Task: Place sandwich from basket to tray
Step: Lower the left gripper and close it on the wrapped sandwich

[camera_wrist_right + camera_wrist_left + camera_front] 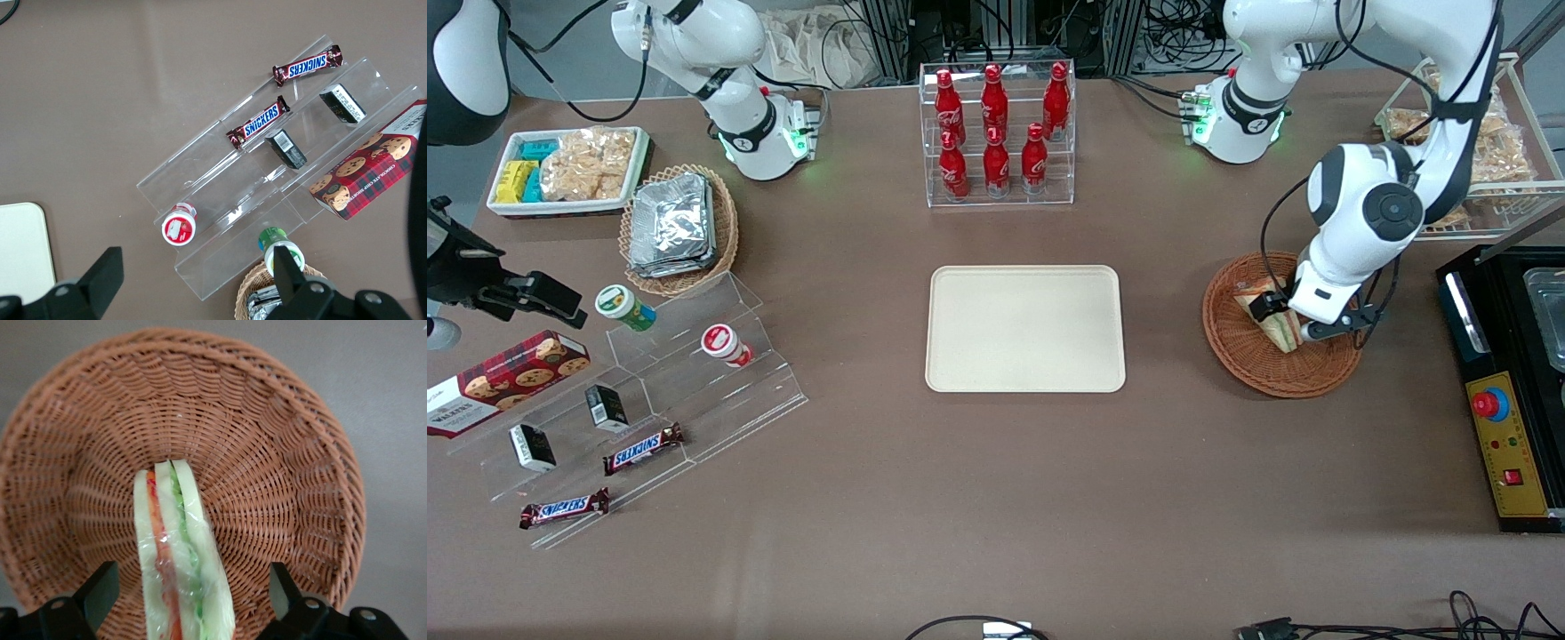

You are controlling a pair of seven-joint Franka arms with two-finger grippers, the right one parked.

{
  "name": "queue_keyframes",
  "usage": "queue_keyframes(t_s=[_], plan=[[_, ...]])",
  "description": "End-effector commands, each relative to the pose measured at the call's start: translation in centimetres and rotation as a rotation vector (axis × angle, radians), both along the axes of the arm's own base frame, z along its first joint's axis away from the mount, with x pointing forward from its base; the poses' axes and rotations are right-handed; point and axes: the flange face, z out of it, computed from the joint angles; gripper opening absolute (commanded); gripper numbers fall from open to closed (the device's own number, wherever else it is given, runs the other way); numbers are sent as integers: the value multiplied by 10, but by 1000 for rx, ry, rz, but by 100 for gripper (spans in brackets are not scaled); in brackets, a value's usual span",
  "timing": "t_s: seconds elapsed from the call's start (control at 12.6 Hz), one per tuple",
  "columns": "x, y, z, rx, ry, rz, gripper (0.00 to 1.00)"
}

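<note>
Reddish-brown wicker formed the basket [1249,360], which sat on the brown table [996,498] toward the working arm's end, beside the tray [1024,328] and apart from it. The sandwich [1279,324] lay inside the basket, a plastic-wrapped wedge of white bread with red, orange and green layers showing along its cut edge. It had not left the basket.

The left arm reached down over the basket. Its gripper [1285,322] hung above the basket, over the sandwich. In the left wrist view the gripper [190,593] straddled the sandwich [179,553]: the two dark fingers [100,590] were spread apart, one on each side of the wedge, with woven basket [267,440] floor visible between each finger and the bread. Neither finger touched the sandwich there.

The tray was a cream-beige rectangle with rounded corners and a low rim, lying flat at the middle of the table with nothing on it.

Other items on the table:
- A clear rack of red bottles [996,124] stood farther from the front camera than the tray.
- A lighter basket of foil packets [680,227] sat toward the parked arm's end, beside a white dish of snack packets [565,169].
- A clear stepped stand [649,400] nearer the front camera carried two chocolate bars [643,449], two small cups and two small dark boxes, with a cookie box [503,380] beside it.
</note>
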Motion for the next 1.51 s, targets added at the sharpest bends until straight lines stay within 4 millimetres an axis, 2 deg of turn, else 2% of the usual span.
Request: queue_keyframes(t_s=[0.0, 0.08, 0.32, 0.4, 0.48, 0.56, 0.63, 0.71, 0.79, 0.95, 1.11, 1.27, 1.43], plan=[[-15, -2, -25, -12, -26, 15, 100], [-19, -1, -32, -14, -25, 28, 100], [-20, -3, -34, -14, -21, 33, 99], [-20, -3, -34, -14, -21, 31, 94], [-20, -3, -34, -14, -22, 33, 80], [-20, -3, -34, -14, -21, 32, 57], [-20, -4, -33, -14, -22, 30, 38], [-20, -3, -33, -14, -22, 31, 26], [-20, -3, -31, -13, -22, 30, 20], [-20, -3, -27, -11, -24, 29, 16], [-19, -2, -13, -2, -8, 29, 16], [-16, -4, 20, 9, -22, 10, 14], [-5, -2, 65, 34, 13, 3, 14]])
